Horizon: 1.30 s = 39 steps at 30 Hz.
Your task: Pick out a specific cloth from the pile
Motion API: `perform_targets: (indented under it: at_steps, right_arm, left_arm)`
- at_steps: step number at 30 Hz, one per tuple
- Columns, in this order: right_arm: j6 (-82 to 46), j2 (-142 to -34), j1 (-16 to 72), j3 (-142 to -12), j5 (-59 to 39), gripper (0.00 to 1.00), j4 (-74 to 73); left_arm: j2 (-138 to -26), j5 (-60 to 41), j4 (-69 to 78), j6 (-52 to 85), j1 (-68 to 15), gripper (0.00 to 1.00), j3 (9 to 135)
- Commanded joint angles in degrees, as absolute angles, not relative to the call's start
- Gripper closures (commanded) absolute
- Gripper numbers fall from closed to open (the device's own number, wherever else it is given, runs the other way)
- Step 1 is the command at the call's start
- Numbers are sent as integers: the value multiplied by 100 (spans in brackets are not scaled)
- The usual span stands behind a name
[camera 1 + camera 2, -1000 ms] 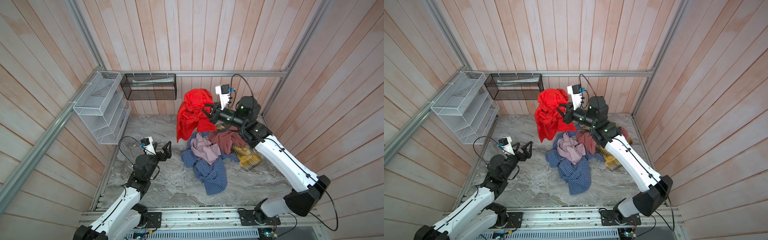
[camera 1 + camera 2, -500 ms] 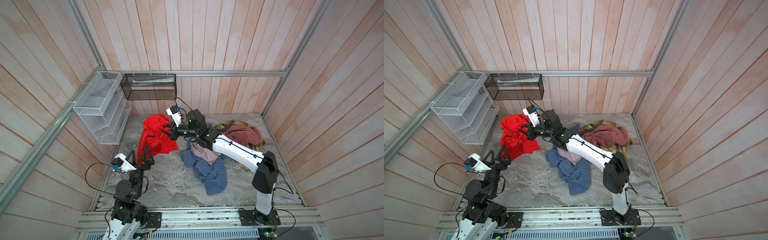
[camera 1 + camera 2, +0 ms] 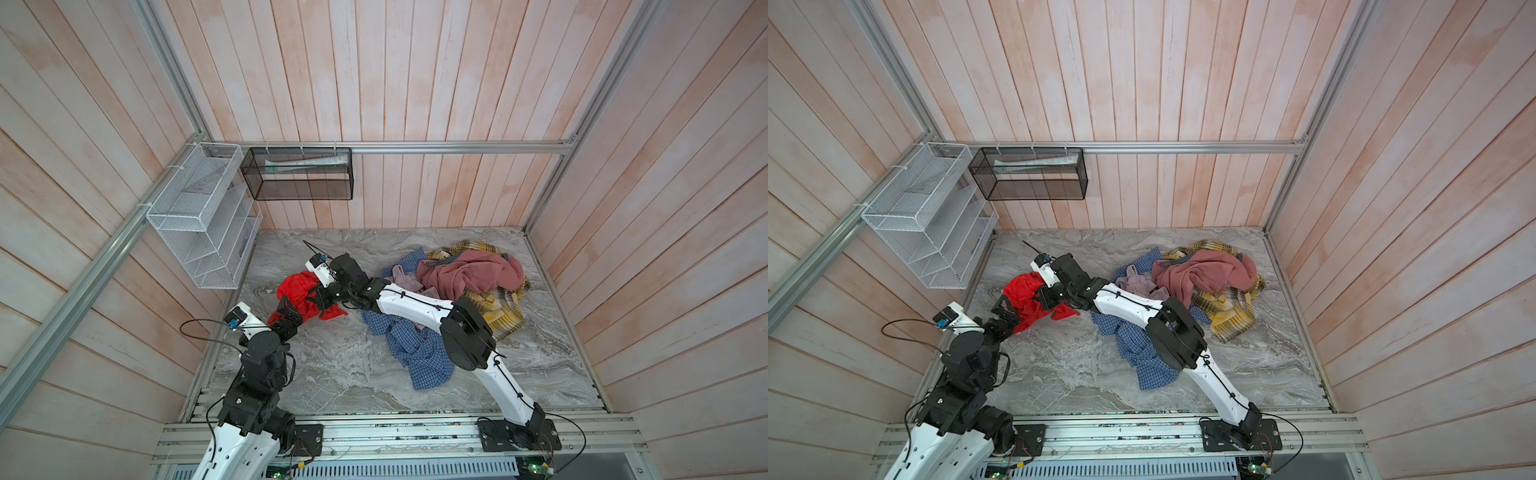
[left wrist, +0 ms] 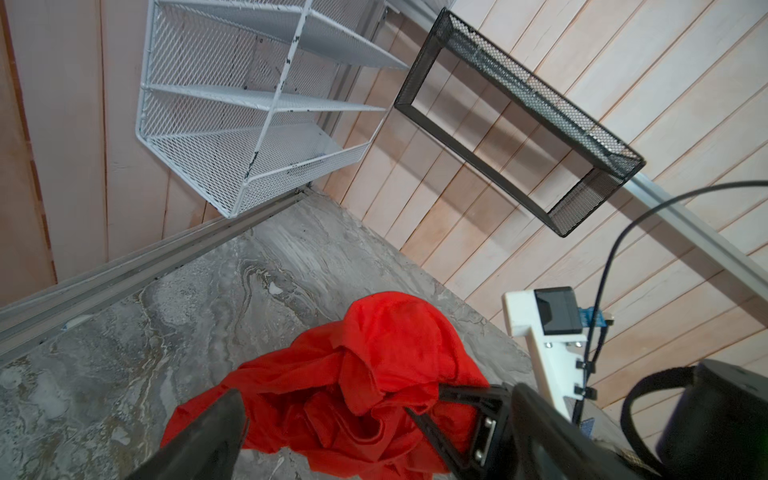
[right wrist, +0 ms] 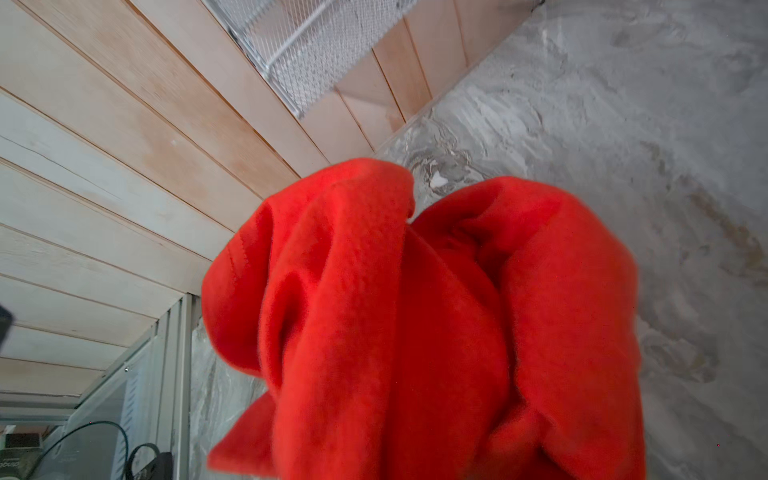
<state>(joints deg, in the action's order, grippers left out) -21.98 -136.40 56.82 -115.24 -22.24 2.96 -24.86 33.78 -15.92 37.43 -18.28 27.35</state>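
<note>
The cloth is bright red and crumpled, resting on the marble table at the left, apart from the pile. My right gripper reaches across the middle and is shut on the cloth's right side. In the right wrist view the cloth hides the jaws. My left gripper is open at the cloth's near side. In the left wrist view the cloth bunches between its spread fingers.
A blue checked shirt lies under my right arm's forearm. A dusty-pink garment tops a yellow plaid cloth. A white wire rack and a black mesh basket hang on the walls above the table.
My right gripper has swung the red cloth from high at the back middle down to the table's left side. My left gripper has come up against the cloth, still open.
</note>
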Motion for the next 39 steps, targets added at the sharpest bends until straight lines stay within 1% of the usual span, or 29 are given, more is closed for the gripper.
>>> perform_targets:
  at_steps: [1, 3, 4, 5, 6, 8, 9, 12, 13, 14, 17, 21, 24, 29, 34, 37, 39]
  right_arm:
    - [-2064, -13652, 5687, -11626, -2069, 96, 299]
    - [-2008, -13716, 5685, -11643, -2162, 91, 338]
    - [-1962, -13737, 5687, -11654, -2212, 84, 369]
    - [-1888, -13738, 5685, -11668, -2233, 67, 441]
    - [-1800, -13706, 5687, -11668, -2230, 56, 521]
    - [-1650, -13556, 5681, -11659, -2114, 45, 721]
    - [-1558, -13418, 5673, -11610, -1991, 36, 810]
    - [-1321, -12904, 5678, -11323, -1523, 13, 1036]
    - [-1255, -12722, 5669, -11221, -1449, 6, 1082]
    - [-1187, -12495, 5656, -11032, -1344, 2, 1107]
    - [-1109, -11775, 5606, -10249, -1027, 2, 940]
    - [-1151, -11052, 5394, -9377, -1085, 2, 588]
    - [-1143, -10846, 5227, -9141, -1188, 2, 703]
    - [-1221, -10783, 5142, -8655, -1657, 2, 576]
    - [-1440, -10890, 5142, -8218, -2159, 12, 91]
    - [-1631, -10896, 5142, -7840, -2427, 17, -390]
    - [-1810, -11006, 5125, -7755, -2585, 23, -469]
  left_arm:
    - [-2727, 3533, -2128, 4063, -1778, 0, 3019]
    - [-2768, 3506, -2169, 4116, -1743, 0, 3049]
    - [-2762, 3499, -2179, 4151, -1711, 0, 3043]
    - [-2765, 3470, -2189, 4166, -1682, 0, 3037]
    - [-2770, 3434, -2231, 4198, -1634, 0, 3040]
    - [-2839, 3293, -2367, 4270, -1505, 0, 3073]
    - [-2906, 3178, -2424, 4280, -1414, 0, 3097]
    - [-3219, 2804, -2569, 4201, -1136, 0, 3291]
    - [-3315, 2716, -2558, 4127, -1085, 0, 3364]
    - [-3414, 2601, -2510, 4003, -1066, 0, 3421]
    - [-3735, 2142, -2120, 3507, -1061, 0, 3521]
    - [-4527, 1763, -2102, 3384, -1050, 0, 3742]
    - [-5047, 1430, -1951, 3375, -1051, 0, 3728]
    - [-5693, 1219, -1732, 3180, -1063, 0, 3776]
    - [-6363, 954, -1836, 3037, -1134, 0, 4000]
    - [-6694, 992, -1825, 3060, -1169, 0, 4019]
    - [-6892, 979, -1714, 3121, -1169, 0, 3956]
